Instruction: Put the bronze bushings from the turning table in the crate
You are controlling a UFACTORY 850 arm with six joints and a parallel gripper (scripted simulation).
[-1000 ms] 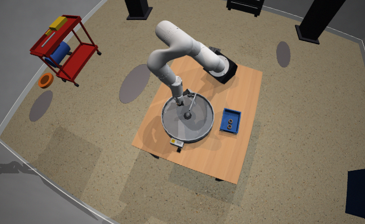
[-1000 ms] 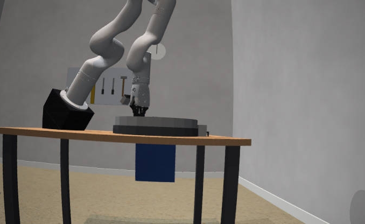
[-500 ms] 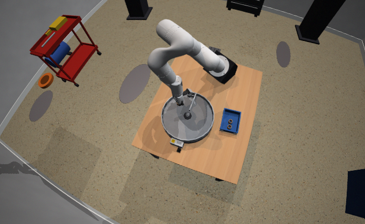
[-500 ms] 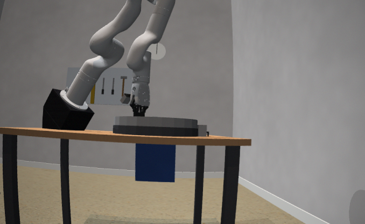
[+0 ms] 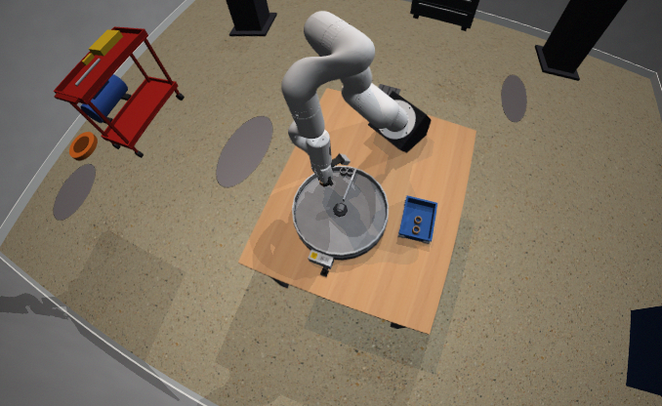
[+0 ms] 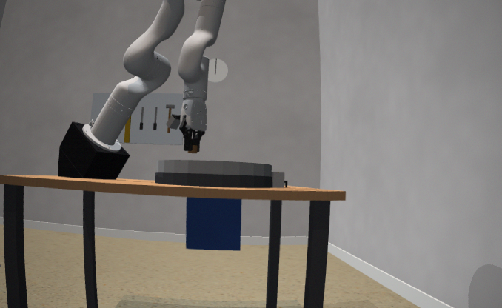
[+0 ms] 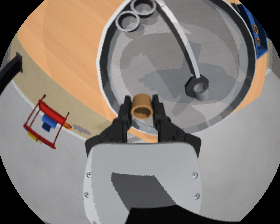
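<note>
I have the tool clamped on a bronze bushing, its two dark fingers pressing the short tan cylinder from either side with its bore upright, and in the exterior view the piece hangs just above the turning table, apart from its surface. Seen from the top, I am holding it over the disc's rim at about ten o'clock, with the arm reaching down steeply from its black base at the desk's one o'clock edge. I judge that height is deliberate: the raised lip around the turning table has to be cleared before I can carry anything sideways. Two steel bushings sit touching each other just inside the rim at about twelve o'clock, against the thin sweep bar that runs out from the central hub; those stay where they are, so I want my path to keep well away from them. The blue crate lies on the desk just beside the turning table at three o'clock, already holding two bronze rings side by side. My next move, as I see it, is across the disc toward that crate, then down and release over its free end. The risk is a slip, since the grip is on a smooth round wall, or a knock against the hub in passing.
</note>
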